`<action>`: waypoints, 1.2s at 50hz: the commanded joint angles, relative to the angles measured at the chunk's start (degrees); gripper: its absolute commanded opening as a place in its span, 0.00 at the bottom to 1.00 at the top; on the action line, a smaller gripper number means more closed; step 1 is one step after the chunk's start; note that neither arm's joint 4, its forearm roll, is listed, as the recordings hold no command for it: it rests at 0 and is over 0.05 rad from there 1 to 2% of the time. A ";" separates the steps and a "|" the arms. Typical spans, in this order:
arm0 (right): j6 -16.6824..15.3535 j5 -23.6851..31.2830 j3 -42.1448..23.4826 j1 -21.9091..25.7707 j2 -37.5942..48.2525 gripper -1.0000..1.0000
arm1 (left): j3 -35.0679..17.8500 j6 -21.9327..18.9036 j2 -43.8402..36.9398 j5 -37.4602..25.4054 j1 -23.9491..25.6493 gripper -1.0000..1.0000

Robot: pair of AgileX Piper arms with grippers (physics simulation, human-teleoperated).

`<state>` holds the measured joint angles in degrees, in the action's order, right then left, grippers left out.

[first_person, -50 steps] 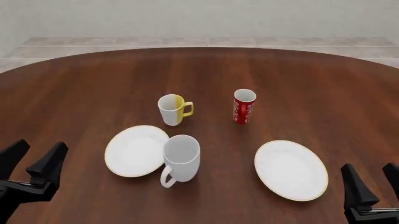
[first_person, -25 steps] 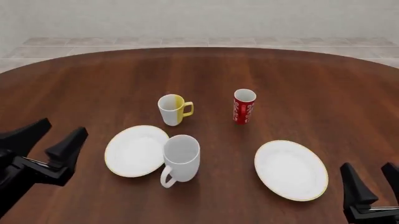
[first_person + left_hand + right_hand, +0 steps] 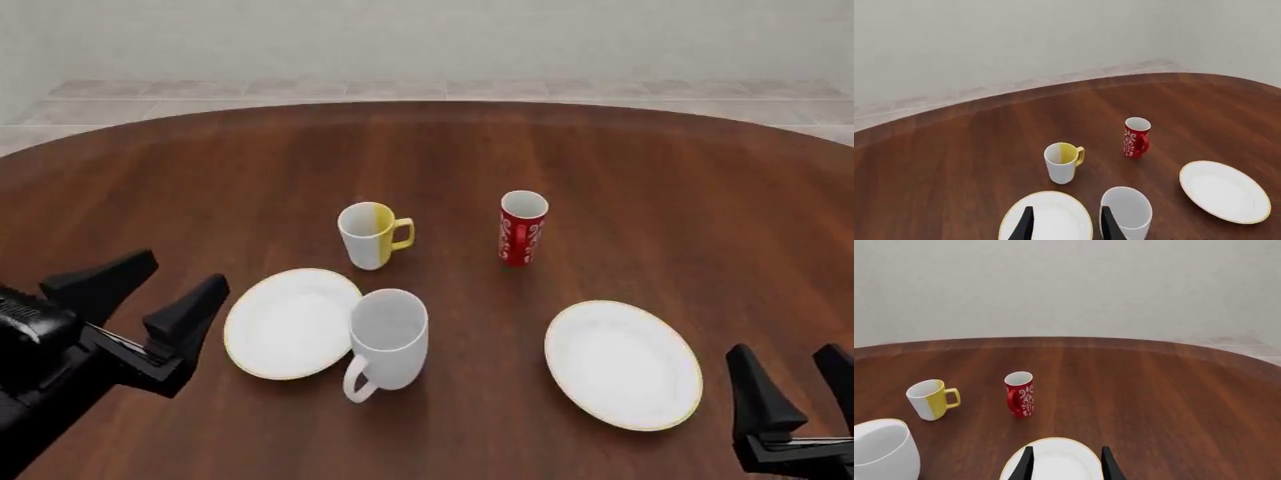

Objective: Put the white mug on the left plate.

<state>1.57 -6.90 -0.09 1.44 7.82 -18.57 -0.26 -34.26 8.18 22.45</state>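
The white mug (image 3: 388, 338) stands upright on the table, its handle toward the near side. It is just right of the left plate (image 3: 284, 325) and overlaps that plate's right rim in the front view; whether they touch I cannot tell. My left gripper (image 3: 178, 276) is open with nothing in it, left of the plate and near the table's front. In the left wrist view the left gripper (image 3: 1067, 221) points over the left plate (image 3: 1047, 216), with the white mug (image 3: 1126, 212) beside one finger. My right gripper (image 3: 786, 356) is open at the front right. The white mug (image 3: 881, 452) shows at the right wrist view's edge.
A white-and-yellow mug (image 3: 368, 235) stands behind the left plate, and a red patterned cup (image 3: 522, 229) stands to its right. A second gold-rimmed plate (image 3: 623, 364) lies at the right, just ahead of the right gripper. Beyond the round wooden table are a tiled floor and a wall.
My left gripper has moved forward and to the right, closer to the left plate, staying open. The right gripper, mugs and plates have not moved.
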 commanded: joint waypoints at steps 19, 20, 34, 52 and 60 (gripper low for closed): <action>0.43 2.00 0.00 -0.01 -2.11 1.00 | -4.53 1.70 -13.22 4.75 6.84 1.00; 0.45 2.37 0.00 -0.01 -2.48 1.00 | -4.57 1.56 -13.55 5.00 6.95 1.00; 0.71 2.49 0.01 -0.06 -2.60 1.00 | -7.19 1.69 -20.21 5.68 9.90 1.00; 0.75 4.22 0.05 0.19 -4.04 1.00 | -6.50 2.13 -26.11 7.33 10.41 1.00; 1.01 6.63 0.07 0.23 -6.47 1.00 | -5.23 1.97 -28.13 8.96 10.76 1.00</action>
<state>2.37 -2.36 -0.04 1.62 3.42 -24.83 1.76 -59.66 15.53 32.71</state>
